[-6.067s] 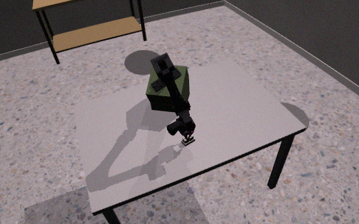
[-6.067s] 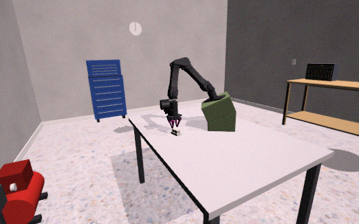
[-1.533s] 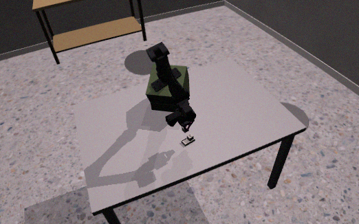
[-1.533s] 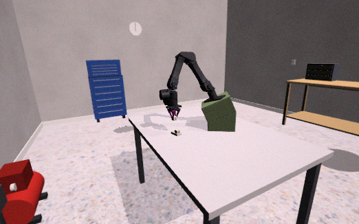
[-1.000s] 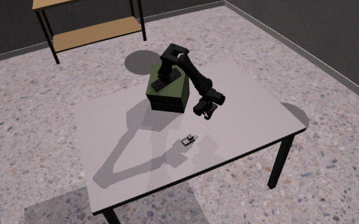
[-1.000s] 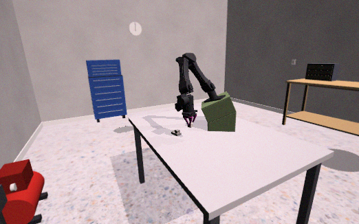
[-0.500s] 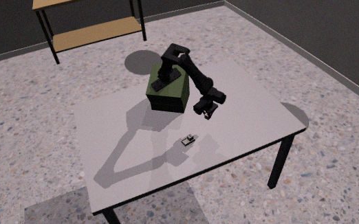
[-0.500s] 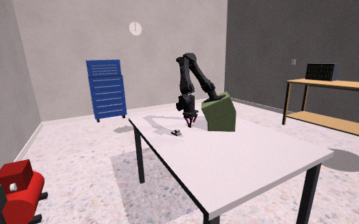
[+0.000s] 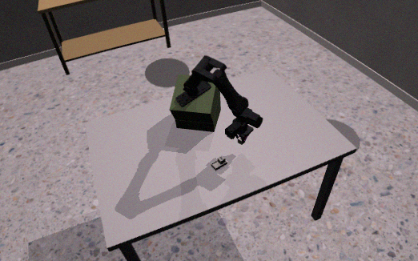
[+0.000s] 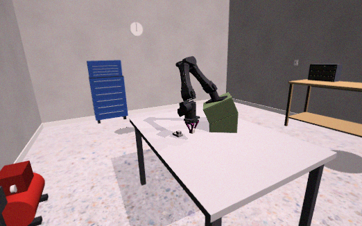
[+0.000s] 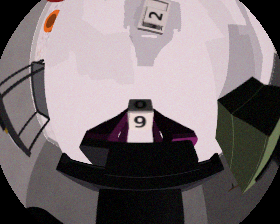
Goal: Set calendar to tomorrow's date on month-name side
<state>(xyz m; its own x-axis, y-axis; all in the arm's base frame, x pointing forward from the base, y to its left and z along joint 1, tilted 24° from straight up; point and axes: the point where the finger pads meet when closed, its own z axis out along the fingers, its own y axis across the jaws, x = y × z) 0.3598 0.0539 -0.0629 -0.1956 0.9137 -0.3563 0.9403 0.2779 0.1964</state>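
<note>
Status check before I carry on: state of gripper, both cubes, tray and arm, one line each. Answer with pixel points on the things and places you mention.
Gripper [image 9: 242,140] [image 10: 191,132] [image 11: 140,112]: shut on a cube
Held cube [image 11: 140,129]: off the tray, 9 and 0 faces showing
Other cube [image 11: 155,15]: in the tray, 2 showing
Tray [image 11: 146,30]: on the table
Arm [image 9: 230,94] [image 10: 186,81]: bent, reaching over the table

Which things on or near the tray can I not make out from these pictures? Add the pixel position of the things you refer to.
- Month's name on the tray [image 9: 217,165] [image 11: 145,30]: too small in top and exterior, unreadable in wrist.
- Underside of the held cube [image 11: 140,131]: faces away in wrist.
- Digits in top and exterior: too small.
- Table edge beyond the tray: cut off in wrist.
</note>
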